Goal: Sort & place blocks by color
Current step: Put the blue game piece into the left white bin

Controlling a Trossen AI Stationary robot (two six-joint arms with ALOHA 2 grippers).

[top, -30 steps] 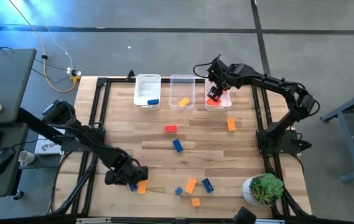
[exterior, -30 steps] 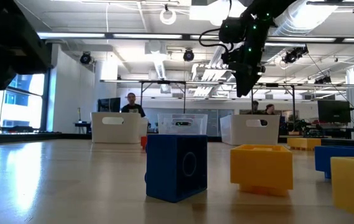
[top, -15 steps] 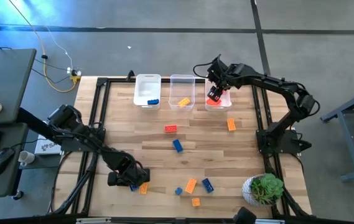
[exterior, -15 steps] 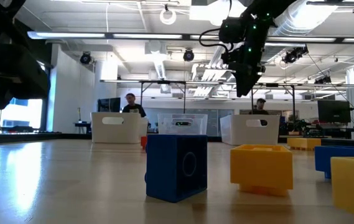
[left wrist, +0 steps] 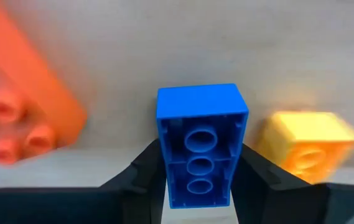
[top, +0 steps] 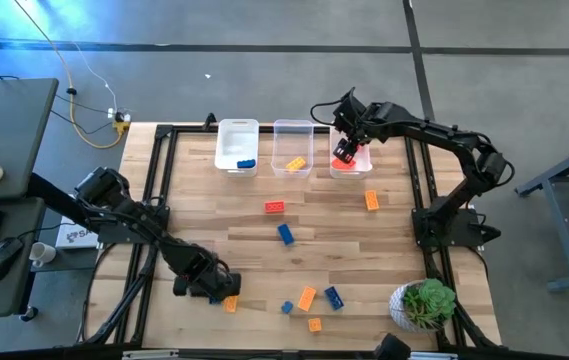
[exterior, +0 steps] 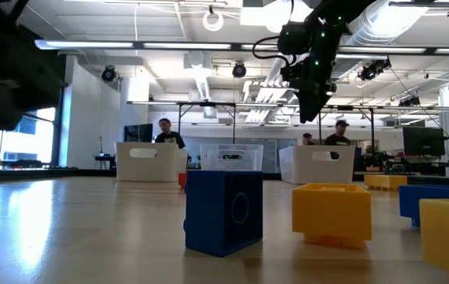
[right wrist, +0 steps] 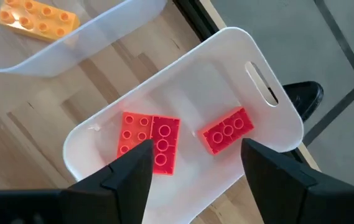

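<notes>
High view: the left gripper (top: 216, 288) is near the wooden worktop's (top: 324, 225) front edge, jaws closed on a small blue studded plastic brick (left wrist: 201, 143). The right gripper (top: 345, 150) hangs over the white plastic bin (right wrist: 270, 118) with red bricks, jaws wide open and empty.

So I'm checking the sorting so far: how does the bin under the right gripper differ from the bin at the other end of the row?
The right-end bin holds red blocks, three by the right wrist view; the left-end bin holds one blue block. The right gripper hangs open over the right-end bin; nothing hangs over the left-end bin. Both are white plastic, standing in one row at the table's far edge.
</notes>
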